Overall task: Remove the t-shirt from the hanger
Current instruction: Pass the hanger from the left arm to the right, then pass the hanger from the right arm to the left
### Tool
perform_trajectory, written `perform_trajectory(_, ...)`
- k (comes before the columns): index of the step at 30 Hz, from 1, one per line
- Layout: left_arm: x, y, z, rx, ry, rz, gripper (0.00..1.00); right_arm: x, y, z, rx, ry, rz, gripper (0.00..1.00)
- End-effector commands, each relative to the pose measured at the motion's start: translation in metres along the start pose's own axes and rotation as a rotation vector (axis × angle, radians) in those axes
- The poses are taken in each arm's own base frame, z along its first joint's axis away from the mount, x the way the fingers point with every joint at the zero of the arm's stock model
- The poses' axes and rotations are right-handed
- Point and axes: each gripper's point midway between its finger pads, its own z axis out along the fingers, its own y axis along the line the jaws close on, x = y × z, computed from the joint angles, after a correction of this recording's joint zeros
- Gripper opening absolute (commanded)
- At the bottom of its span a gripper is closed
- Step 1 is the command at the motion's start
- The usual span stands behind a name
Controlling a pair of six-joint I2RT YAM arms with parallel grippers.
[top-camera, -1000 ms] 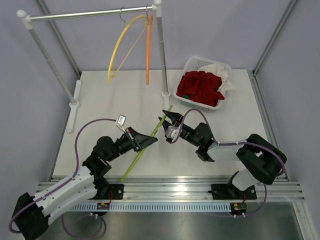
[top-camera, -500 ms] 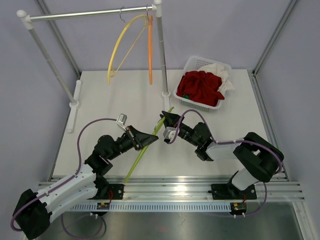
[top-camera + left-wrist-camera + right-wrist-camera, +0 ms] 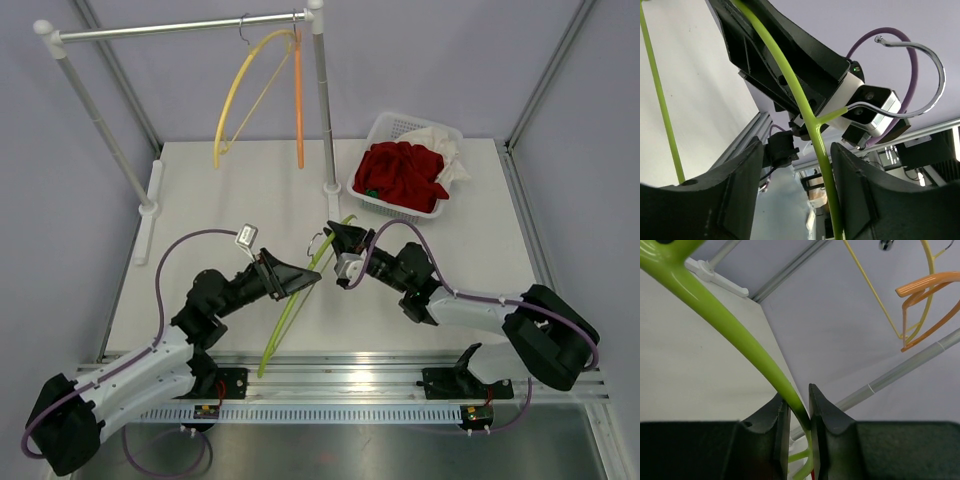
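> anything change in the last second?

Yep, left gripper (image 3: 298, 279) let go, jaws now spread around the green hanger (image 3: 732, 330). Right gripper (image 3: 335, 238) pinches it near the hook. Red t-shirt (image 3: 400, 175) is in the basket (image 3: 395, 125).

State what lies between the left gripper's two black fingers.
The thin arm of the lime-green plastic hanger runs through the open gap of the left gripper, lying against the right-hand finger in the left wrist view.
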Motion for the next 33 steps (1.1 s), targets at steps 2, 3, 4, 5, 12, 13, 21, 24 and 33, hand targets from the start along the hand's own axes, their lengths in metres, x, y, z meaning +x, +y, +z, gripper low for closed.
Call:
perform_trajectory(2,-0.008,0.003,0.005,-0.041,-0.005,0.133,0.66,-0.046,-0.027,-0.001,0.028,-0.128,0.045,0.00)
perform_trajectory(3,-0.008,0.009,0.004,-0.070,0.002,0.170,0.68,-0.048,-0.027,-0.001,0.018,-0.125,0.044,0.00)
perform_trajectory(4,-0.014,0.000,0.004,-0.066,-0.018,0.201,0.76,-0.044,-0.019,-0.002,-0.021,-0.105,0.055,0.00)
perform_trajectory(5,-0.017,-0.001,0.003,-0.078,-0.029,0.223,0.80,-0.047,-0.021,-0.004,-0.024,-0.106,0.057,0.00)
perform_trajectory(12,-0.037,-0.009,-0.012,-0.143,-0.100,0.422,0.99,-0.042,-0.014,-0.004,-0.098,-0.041,0.093,0.00)
perform_trajectory(13,-0.040,-0.011,-0.013,-0.149,-0.105,0.447,0.99,-0.034,-0.002,-0.005,-0.150,0.004,0.115,0.00)
perform_trajectory(21,-0.064,-0.029,-0.025,-0.212,-0.157,0.647,0.99,-0.018,0.021,-0.001,-0.288,0.134,0.166,0.00)
perform_trajectory(24,-0.069,-0.030,-0.030,-0.243,-0.176,0.671,0.99,-0.014,0.030,-0.003,-0.315,0.164,0.163,0.00)
perform_trajectory(33,-0.079,-0.039,-0.037,-0.264,-0.206,0.725,0.99,-0.009,0.045,-0.003,-0.348,0.221,0.147,0.00)
